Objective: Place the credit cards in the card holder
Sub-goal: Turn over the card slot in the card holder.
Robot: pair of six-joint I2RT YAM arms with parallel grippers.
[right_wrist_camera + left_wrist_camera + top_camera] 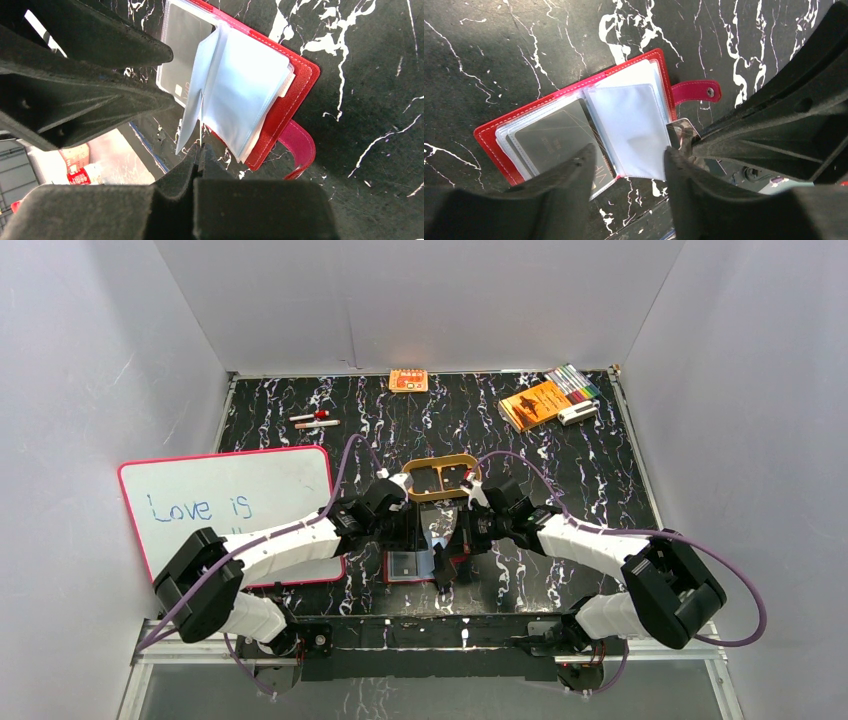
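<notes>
Right pincer is clenched on a dark card at the open card holder just ahead. Left pincer is released, hovering above its pages.

Both arms crowd into centre frame: the left arm and the right arm meet nose to nose over the open red card holder. A tan tray sits just above them. There's a whiteboard at left and an orange booklet upper right.

We look into a robot lab booth; plain white panels wall in a black marbled tabletop.
</notes>
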